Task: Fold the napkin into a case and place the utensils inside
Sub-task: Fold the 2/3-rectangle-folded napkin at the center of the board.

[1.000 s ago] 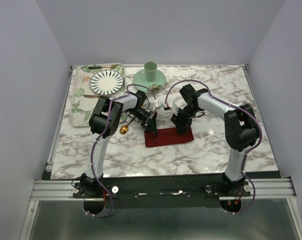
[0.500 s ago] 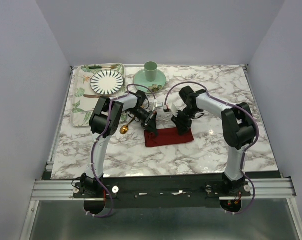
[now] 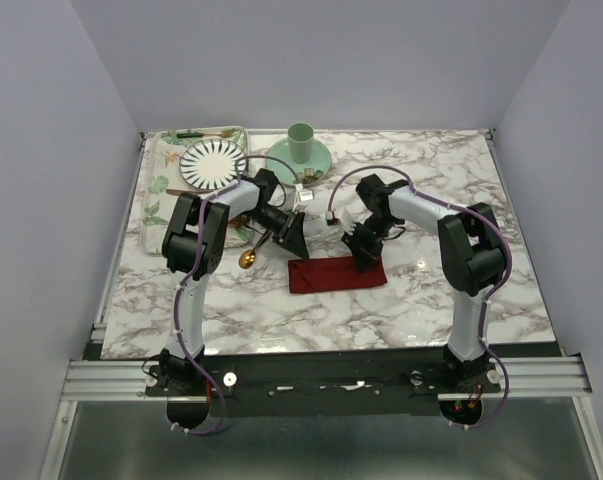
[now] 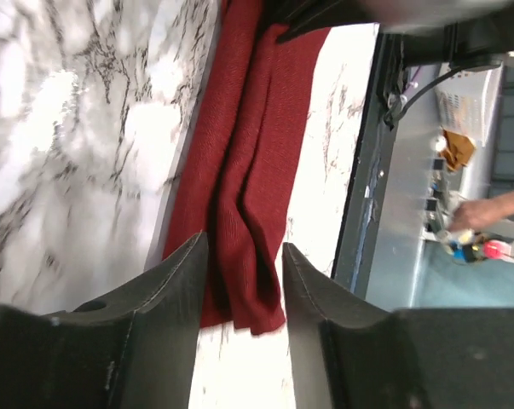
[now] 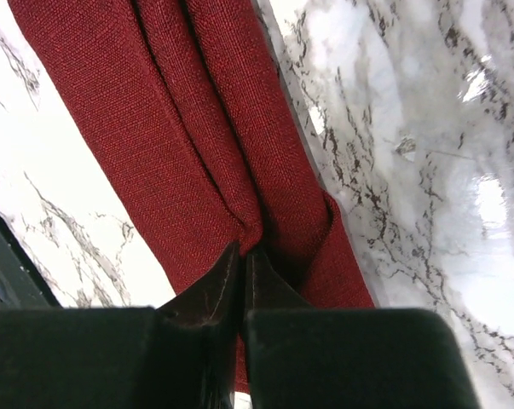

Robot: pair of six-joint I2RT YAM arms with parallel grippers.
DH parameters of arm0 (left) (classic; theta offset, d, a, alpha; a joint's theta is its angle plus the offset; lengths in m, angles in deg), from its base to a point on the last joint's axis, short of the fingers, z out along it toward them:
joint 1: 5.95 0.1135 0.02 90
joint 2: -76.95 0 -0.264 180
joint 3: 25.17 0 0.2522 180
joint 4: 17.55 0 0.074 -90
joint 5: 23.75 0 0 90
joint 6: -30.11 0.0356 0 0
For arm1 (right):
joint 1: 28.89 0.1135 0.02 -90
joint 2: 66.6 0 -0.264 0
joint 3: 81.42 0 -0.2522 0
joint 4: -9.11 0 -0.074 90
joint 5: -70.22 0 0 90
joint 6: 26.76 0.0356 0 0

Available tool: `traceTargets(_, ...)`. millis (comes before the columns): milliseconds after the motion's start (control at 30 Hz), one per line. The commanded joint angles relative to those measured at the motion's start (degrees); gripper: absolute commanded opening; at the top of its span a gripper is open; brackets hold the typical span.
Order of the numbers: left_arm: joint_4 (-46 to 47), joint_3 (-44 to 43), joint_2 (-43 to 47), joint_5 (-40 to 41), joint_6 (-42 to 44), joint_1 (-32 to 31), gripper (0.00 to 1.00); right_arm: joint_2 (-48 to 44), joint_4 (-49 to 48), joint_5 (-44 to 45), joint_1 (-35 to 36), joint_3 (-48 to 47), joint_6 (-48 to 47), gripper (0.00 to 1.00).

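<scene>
Napkin [image 3: 336, 274]: dark red folded strip, lay flat at the centre of the marble table [image 3: 431, 300].
Left gripper [image 4: 244, 247]: had let go of the strip's left end since the earlier view and drawn back up-left, jaws parted.
Right gripper [image 5: 242, 256]: had clenched, pinching the right-end fold.

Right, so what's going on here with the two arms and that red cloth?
Two robot arms are folding a dark red napkin on the marble table; it lies as a narrow folded strip. The right gripper is shut on a fold at one end. The left gripper hangs open by the other end, holding nothing. A gold spoon lies on the table to the left, not yet tucked in.
</scene>
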Motion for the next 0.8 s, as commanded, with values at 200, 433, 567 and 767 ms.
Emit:
traceTargets(200, 12.82, 11.82, 21.63, 3.81, 0.64, 5.00, 0.57, 1.74, 7.06, -5.00, 0.32, 3.02, 4.26, 0.07)
traceTargets(433, 21.36, 21.94, 30.44, 10.76, 4.42, 3.69, 0.58, 2.88, 10.66, -11.24, 0.32, -1.02, 7.70, 0.04)
traceTargets(567, 22.42, 24.41, 31.86, 13.74, 7.76, 1.93, 0.57, 1.83, 11.46, -13.53, 0.32, -3.57, 8.49, 0.01)
traceTargets(767, 20.84, 25.29, 31.86, 15.86, 12.77, -0.36, 0.55, 3.31, 11.28, -13.45, 0.41, -5.07, 8.93, 0.01)
